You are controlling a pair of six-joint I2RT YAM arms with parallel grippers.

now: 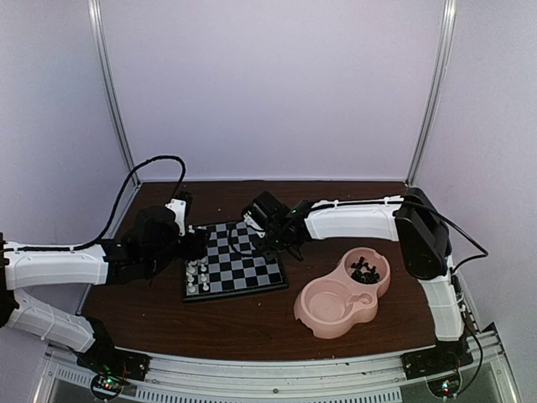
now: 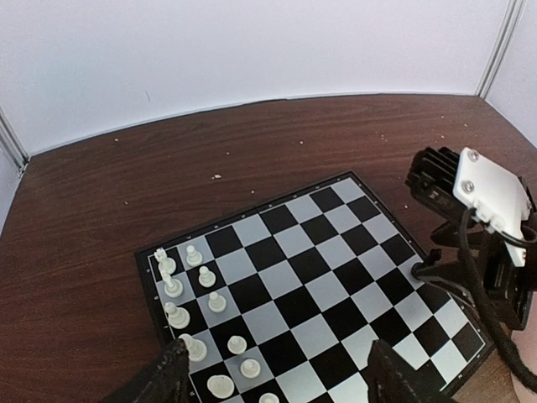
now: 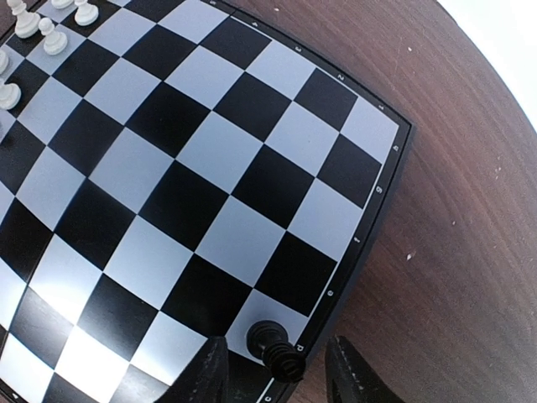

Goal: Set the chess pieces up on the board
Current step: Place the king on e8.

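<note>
right tool point(image 3: 275, 363) parted around the black piece point(image 3: 270, 337) on an edge square of the board point(image 3: 201, 168); lift straight up, brushing neither side.

Left pincer point(image 2: 277, 369) and right pincer point(image 3: 277, 365) both parted, pointing down

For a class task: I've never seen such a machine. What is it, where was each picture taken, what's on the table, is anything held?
Two robot arms stand at the near edge of the table. One picture looks down from above; the others come from wrist cameras. On the table: a chessboard with white pieces along its left side, and a pink double-bowl dish holding black pieces. The left gripper is open and empty. The right gripper is open around one black piece standing at the board's edge, so nothing is held.
</note>
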